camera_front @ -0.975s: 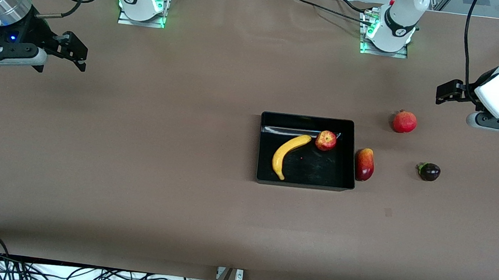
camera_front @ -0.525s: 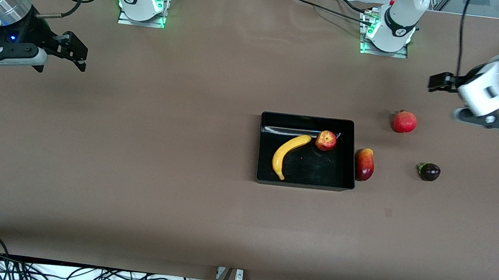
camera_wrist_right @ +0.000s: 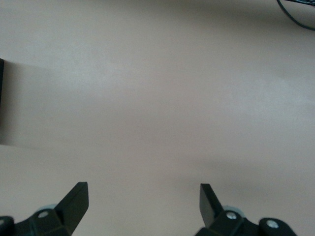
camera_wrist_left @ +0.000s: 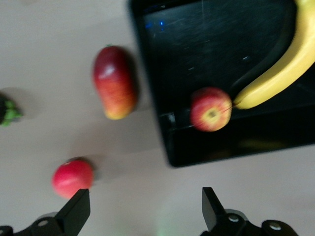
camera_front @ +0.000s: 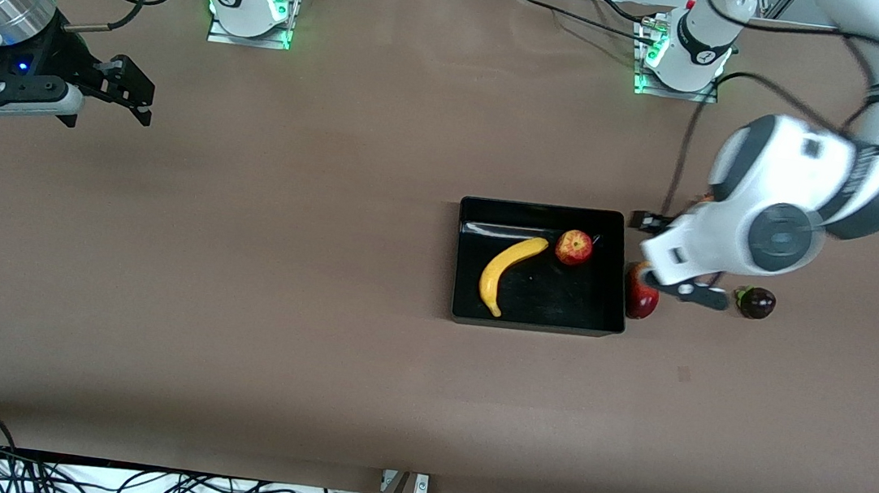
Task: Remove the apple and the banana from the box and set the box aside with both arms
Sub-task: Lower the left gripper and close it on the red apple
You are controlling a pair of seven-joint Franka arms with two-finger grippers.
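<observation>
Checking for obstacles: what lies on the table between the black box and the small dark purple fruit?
One red-and-yellow mango lies against the box, with bare table between it and the dark purple fruit; the front view shows this.

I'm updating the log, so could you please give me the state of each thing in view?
box: upright on the table, holding two fruits.
banana: in the box.
apple: in the box, touching the banana's tip.
mango: on the table beside the box.
pomegranate: on the table.
eggplant: on the table.
left gripper: open, above the table near the box.
right gripper: open, waiting over bare table.
</observation>
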